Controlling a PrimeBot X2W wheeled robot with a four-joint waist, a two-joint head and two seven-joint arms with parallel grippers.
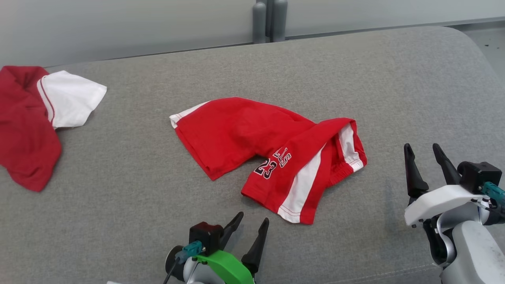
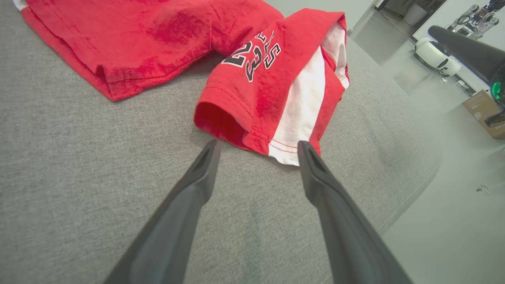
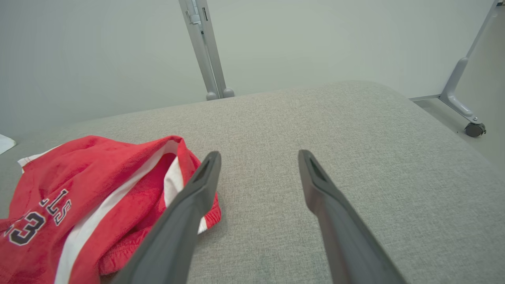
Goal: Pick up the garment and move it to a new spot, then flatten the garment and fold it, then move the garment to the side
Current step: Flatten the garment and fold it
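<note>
Red shorts [image 1: 236, 130] with white stripes on grey cushion [image 1: 118, 221].

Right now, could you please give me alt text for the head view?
Red shorts numbered 23, with white stripes, lie rumpled on a grey padded surface. The open left hand and open right hand sit empty near them. A second red-and-white garment lies far left.

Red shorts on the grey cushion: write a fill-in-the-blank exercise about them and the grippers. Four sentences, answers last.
1. The number printed on the red shorts is ____.
2. The stripe down the shorts' side is ____.
3. The left gripper and the right gripper each have their fingers ____, gripping nothing.
4. The other garment, red with a white sleeve, lies to the shorts' ____ in the head view.
Missing words: 23; white; open; left.
</note>
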